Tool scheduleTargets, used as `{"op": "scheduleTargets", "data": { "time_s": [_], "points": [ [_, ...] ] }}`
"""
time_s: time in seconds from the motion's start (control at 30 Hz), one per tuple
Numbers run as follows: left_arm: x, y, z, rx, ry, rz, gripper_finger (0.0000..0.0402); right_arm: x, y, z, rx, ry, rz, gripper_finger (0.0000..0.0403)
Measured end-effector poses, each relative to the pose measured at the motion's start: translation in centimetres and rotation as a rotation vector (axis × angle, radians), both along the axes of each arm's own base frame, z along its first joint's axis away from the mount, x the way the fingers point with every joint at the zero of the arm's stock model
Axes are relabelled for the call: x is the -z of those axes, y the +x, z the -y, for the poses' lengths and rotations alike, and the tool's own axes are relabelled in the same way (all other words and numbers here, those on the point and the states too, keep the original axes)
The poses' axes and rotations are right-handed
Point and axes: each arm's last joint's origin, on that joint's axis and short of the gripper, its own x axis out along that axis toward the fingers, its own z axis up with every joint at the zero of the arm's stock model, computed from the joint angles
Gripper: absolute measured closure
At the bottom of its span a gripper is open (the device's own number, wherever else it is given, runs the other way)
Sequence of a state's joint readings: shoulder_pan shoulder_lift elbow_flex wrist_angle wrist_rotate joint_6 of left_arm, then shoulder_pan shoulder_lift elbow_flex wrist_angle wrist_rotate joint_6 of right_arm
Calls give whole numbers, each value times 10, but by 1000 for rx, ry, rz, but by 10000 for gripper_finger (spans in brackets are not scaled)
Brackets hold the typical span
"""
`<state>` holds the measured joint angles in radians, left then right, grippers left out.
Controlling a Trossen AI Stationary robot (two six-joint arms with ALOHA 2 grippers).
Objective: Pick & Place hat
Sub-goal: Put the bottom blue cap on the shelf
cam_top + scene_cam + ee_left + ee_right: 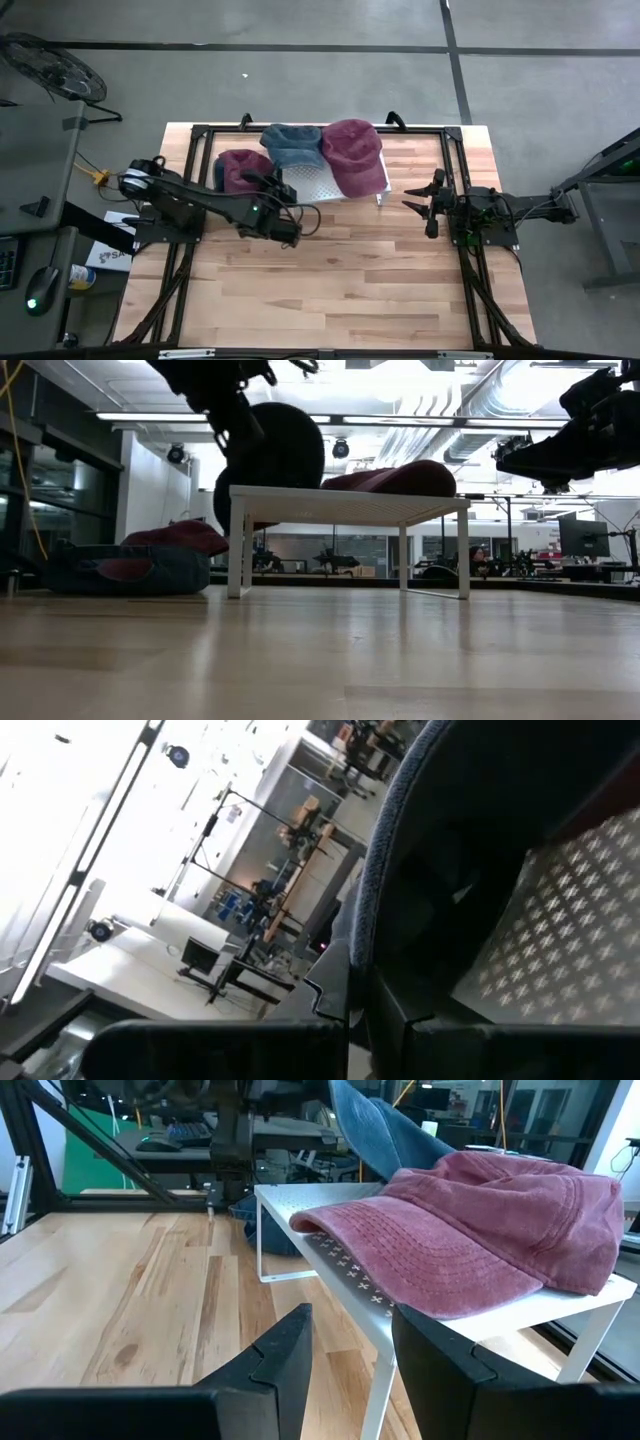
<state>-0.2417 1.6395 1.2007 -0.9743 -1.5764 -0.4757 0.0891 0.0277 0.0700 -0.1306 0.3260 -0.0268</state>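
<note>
— Where is the left gripper [287, 196]?

— Over the near edge of the white perforated rack [312, 186], jaws pinched shut on the brim of a blue denim cap [292, 146], held lifted above the rack.

— And the other hats?

— A maroon cap [480, 1230] sits on the rack's right half; another maroon cap [243, 169] lies on another blue cap left of the rack.

— The right arm?

— The right gripper [424, 203] hangs at the table's right side, fingers apart, empty.

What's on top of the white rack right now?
On the rack: a maroon cap lying flat, and a blue cap whose brim the left gripper holds, jaws shut. Whether the blue cap rests on the rack can't be told; the caps hide much of its top.
</note>
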Motion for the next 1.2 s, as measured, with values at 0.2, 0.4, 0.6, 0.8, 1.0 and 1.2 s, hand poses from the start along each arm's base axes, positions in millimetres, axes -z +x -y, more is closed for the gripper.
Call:
{"op": "scheduleTargets", "data": {
  "time_s": [0.2, 0.4, 0.6, 0.8, 1.0, 1.2],
  "points": [
    [19, 13, 1, -8, 4, -13, 394, 0, 0, 0, 0, 0, 1, 269],
    [28, 19, -2, -19, -6, 20, 383, 0, 0, 0, 0, 0, 1, 269],
    [31, 21, -1, -15, -42, 28, 385, 0, 0, 0, 0, 0, 1, 269],
    [33, 22, -1, -8, -97, 22, 385, 0, 0, 0, 0, 0, 2, 269],
    [34, 22, 2, 5, -118, 11, 382, 0, 0, 0, 0, 0, 1, 269],
    [32, 22, 11, 33, -108, -9, 387, 0, 0, 0, 0, 0, 1, 269]
  ]
}}
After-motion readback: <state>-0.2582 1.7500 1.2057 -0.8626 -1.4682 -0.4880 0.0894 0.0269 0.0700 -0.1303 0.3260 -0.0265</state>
